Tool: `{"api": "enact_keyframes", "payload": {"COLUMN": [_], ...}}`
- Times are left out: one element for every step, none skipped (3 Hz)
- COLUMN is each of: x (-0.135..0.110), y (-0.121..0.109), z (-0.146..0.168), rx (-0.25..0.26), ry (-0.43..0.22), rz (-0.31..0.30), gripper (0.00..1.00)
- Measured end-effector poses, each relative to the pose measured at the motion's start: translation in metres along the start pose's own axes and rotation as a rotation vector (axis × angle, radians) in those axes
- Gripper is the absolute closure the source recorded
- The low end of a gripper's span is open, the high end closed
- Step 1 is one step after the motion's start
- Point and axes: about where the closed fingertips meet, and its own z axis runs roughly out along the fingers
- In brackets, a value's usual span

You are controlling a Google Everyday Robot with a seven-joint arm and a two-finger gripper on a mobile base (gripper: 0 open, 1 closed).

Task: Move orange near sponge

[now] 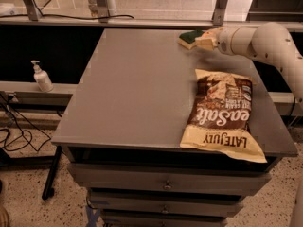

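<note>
The sponge [189,36], dark green on top with a yellow base, lies at the far right of the grey tabletop [137,89]. My gripper [206,39] is at the end of the white arm [255,41] that reaches in from the right. It sits low over the table, right beside the sponge's right edge. The orange does not show anywhere in view. It may be hidden by the gripper.
A large Late July chip bag [222,112] lies on the right front part of the table, just in front of the gripper. A soap dispenser [41,77] stands on a ledge to the left. Drawers [165,183] sit below the tabletop.
</note>
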Motion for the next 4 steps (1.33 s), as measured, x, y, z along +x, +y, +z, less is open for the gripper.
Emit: {"api": "enact_keyframes", "payload": {"x": [0.006,0.008,0.009,0.012], "y": [0.001,0.001,-0.002,-0.001], "z": [0.019,0.029,0.03,0.032], "rx": [-0.032,-0.041,-0.039,-0.04], "ry": [-0.009,-0.002,0.005,0.008], "rz": [0.016,0.017,0.017,0.02], "gripper": [1.0,0.82,0.58,0.35]}}
